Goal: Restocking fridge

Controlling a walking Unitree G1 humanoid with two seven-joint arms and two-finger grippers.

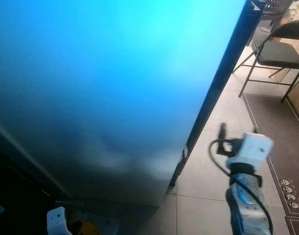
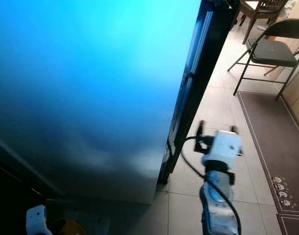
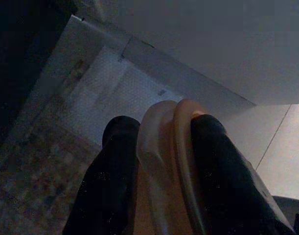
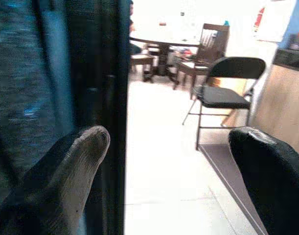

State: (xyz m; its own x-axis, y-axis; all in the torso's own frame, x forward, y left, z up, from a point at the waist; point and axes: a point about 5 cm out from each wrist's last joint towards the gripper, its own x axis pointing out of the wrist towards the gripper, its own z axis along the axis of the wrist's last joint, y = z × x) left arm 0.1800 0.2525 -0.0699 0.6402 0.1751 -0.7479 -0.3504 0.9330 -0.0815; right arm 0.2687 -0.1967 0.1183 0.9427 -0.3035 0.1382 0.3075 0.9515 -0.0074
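Fridge (image 1: 105, 83) fills upper left of frame, door edge near centre; right hand (image 4: 169, 161) spread and empty beside that edge, left hand (image 3: 161, 166) pinching a pale rounded item (image 3: 164, 147) at lower left; judged: hook door edge squarely, pull slowly

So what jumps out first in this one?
The fridge door, a big blue-lit panel, takes up most of the head views. The right gripper hangs open by its dark edge, over pale floor tiles. The left gripper is shut on a beige rounded object.
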